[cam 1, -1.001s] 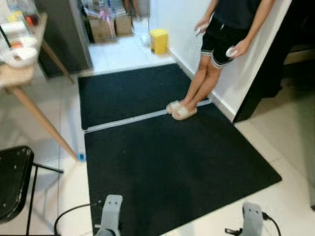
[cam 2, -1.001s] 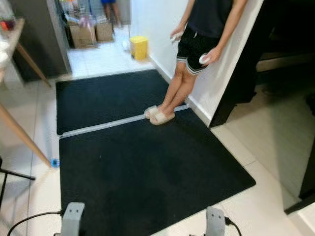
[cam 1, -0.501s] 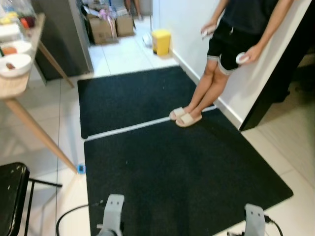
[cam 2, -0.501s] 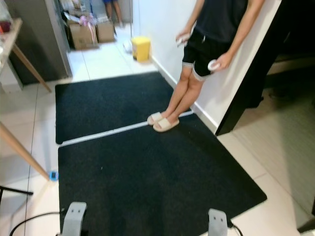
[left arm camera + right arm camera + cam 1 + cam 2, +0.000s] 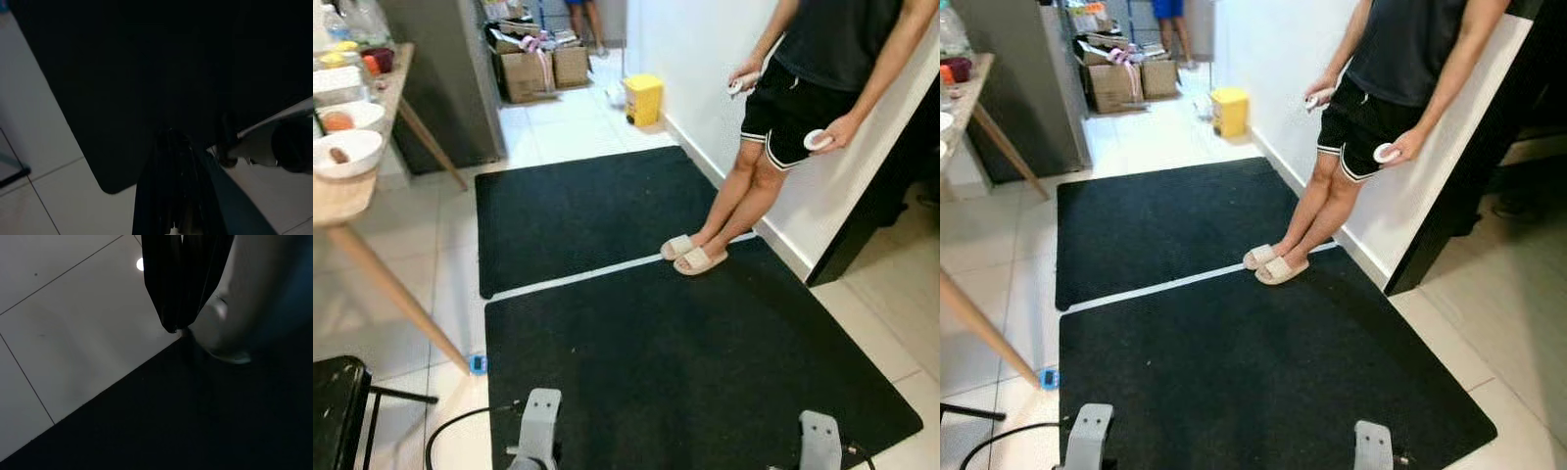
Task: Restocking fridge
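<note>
**Robot crossing a matted hallway, both arms idle**

At upper left, a wooden table [image 5: 352,196] holds white bowls [image 5: 347,152]. A black chair [image 5: 335,411] sits at lower left. Behind the table stands a tall grey cabinet [image 5: 445,78], possibly the fridge, though that is uncertain. Two black mats [image 5: 636,323] cover the pale tiled floor in the centre. Boxes [image 5: 543,69] and a yellow bin [image 5: 644,98] sit at the top. At right, a person [image 5: 803,108] leans on the wall, holding a controller [image 5: 819,140].

The left gripper [image 5: 171,191] and right gripper [image 5: 182,289] hang low, fingers together, holding nothing. No item to stock can be seen. A good next move is probably a slow, steady walk, giving the person room.
</note>
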{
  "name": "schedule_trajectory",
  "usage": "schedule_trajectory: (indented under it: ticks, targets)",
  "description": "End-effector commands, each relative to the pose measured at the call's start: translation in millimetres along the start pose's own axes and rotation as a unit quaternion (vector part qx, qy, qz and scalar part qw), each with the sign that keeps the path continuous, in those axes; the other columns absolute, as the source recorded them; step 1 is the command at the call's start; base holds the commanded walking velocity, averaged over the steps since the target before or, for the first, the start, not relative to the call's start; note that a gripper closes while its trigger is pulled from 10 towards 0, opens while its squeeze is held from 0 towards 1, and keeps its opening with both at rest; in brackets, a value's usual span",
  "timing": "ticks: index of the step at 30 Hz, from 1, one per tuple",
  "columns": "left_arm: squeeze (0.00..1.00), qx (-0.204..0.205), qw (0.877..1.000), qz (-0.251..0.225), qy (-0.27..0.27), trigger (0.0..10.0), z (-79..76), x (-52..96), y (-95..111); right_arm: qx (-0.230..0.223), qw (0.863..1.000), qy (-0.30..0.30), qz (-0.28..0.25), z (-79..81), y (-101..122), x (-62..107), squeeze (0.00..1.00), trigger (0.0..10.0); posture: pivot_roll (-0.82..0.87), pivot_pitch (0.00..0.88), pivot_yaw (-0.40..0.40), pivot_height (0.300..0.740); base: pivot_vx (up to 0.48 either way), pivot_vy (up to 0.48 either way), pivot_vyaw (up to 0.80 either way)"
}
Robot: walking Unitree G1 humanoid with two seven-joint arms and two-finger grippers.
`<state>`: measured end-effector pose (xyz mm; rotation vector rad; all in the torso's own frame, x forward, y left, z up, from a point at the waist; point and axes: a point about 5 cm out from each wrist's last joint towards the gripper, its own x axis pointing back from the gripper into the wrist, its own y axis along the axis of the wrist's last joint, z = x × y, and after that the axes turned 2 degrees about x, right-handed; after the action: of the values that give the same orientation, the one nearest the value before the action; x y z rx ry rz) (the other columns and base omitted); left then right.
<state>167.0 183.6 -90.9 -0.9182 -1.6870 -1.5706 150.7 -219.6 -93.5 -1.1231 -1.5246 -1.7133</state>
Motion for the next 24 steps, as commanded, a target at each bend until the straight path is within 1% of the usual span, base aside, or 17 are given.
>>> schedule_trajectory:
  ticks: [1, 12, 15, 24]
  targets:
    - [0.0, -0.004, 1.0, 0.005, -0.004, 10.0, -2.2, -0.2, -1.6, 0.001, 1.0, -0.005, -0.004, -3.5, 4.1, -0.1, 0.0, 10.0, 0.01, 0.012, -0.021, 0.74, 0.371, 0.0, 0.0]
    - [0.0, -0.003, 1.0, 0.007, -0.005, 10.0, -3.3, -0.1, -3.2, 0.003, 1.0, -0.006, 0.0, -4.1, 2.3, 0.1, 0.0, 10.0, 0.01, 0.015, -0.021, 0.74, 0.374, 0.0, 0.0]
    - [0.0, -0.002, 1.0, 0.007, -0.005, 10.0, -3.6, -0.2, -3.2, 0.001, 1.0, -0.005, -0.001, -4.2, 2.5, 0.1, 0.0, 10.0, 0.01, 0.015, -0.023, 0.74, 0.374, 0.0, -0.8]
    - [0.0, -0.001, 1.0, 0.006, -0.006, 10.0, -4.1, -0.3, -3.2, -0.001, 1.0, -0.005, -0.002, -4.0, 3.5, 0.0, 0.0, 10.0, 0.01, 0.014, -0.023, 0.74, 0.374, 0.0, 0.0]
